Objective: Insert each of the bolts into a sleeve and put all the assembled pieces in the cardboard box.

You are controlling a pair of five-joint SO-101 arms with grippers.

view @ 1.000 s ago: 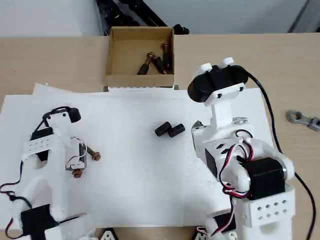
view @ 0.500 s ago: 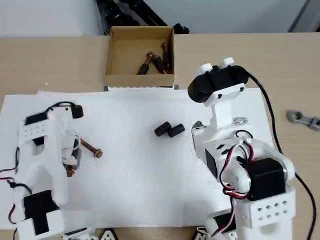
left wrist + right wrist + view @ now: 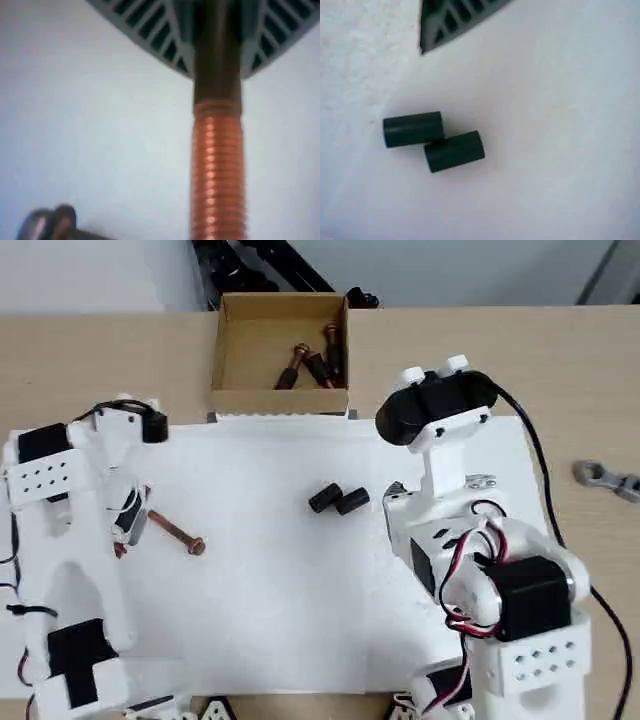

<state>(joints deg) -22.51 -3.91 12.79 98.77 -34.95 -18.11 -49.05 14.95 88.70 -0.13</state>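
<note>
My left gripper (image 3: 124,528) hovers over the left side of the white paper, shut on a copper bolt (image 3: 217,165) whose threaded end sticks out past the jaws. A second bolt (image 3: 173,532) lies on the paper just right of it, and its head (image 3: 47,222) is seen in the left wrist view. Two black sleeves (image 3: 339,499) lie touching each other mid-paper, also seen as sleeves (image 3: 432,140) below my right arm's camera. My right gripper (image 3: 396,496) sits just right of them. The cardboard box (image 3: 280,400) at the back holds assembled pieces (image 3: 315,362).
White paper (image 3: 270,610) covers the table's middle. A metal tool (image 3: 605,478) lies on bare wood at the far right. Dark equipment (image 3: 250,265) stands behind the box. The right arm's body (image 3: 480,570) takes up the near right.
The left arm has risen and swung toward the far left, carrying one bolt off the paper. The other bolt now lies uncovered. The right arm has stayed still.
</note>
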